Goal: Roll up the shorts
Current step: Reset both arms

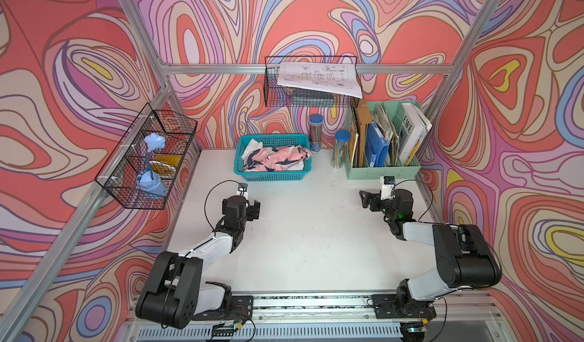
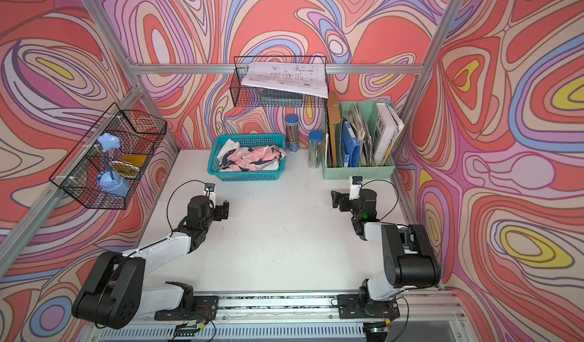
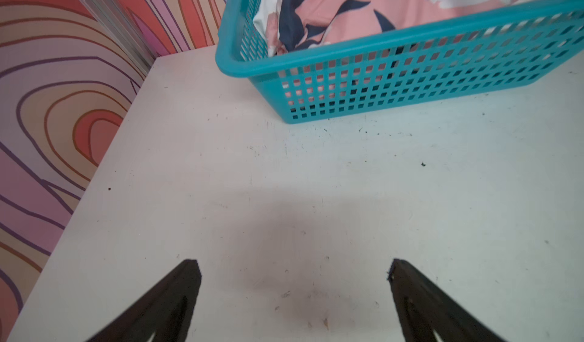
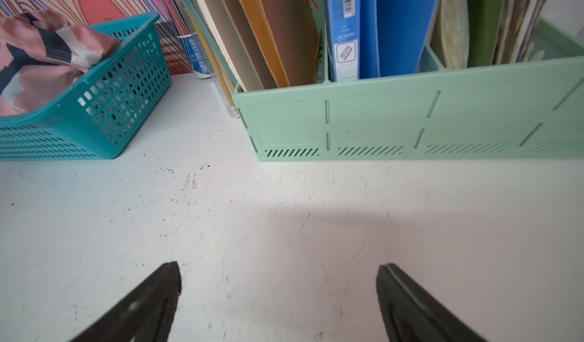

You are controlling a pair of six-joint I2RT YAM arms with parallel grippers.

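Observation:
The pink shark-print shorts (image 1: 275,160) (image 2: 252,159) lie crumpled in a teal plastic basket (image 1: 271,175) (image 2: 246,175) at the back of the white table. My left gripper (image 1: 255,210) (image 2: 223,210) hovers over the table in front of the basket's left part. Its jaws are open and empty in the left wrist view (image 3: 294,267), where the shorts (image 3: 347,12) fill the basket (image 3: 410,72). My right gripper (image 1: 365,200) (image 2: 336,200) is open and empty (image 4: 279,269), in front of the file organiser. Shorts (image 4: 38,56) and basket (image 4: 110,103) also show in the right wrist view.
A white cloth (image 1: 251,145) lies under the shorts in the basket. A mint file organiser (image 1: 382,170) (image 4: 410,119) with folders stands at the back right, with two blue-capped tubes (image 1: 315,132) beside it. Wire baskets hang on the left wall (image 1: 148,154) and the back wall (image 1: 311,97).

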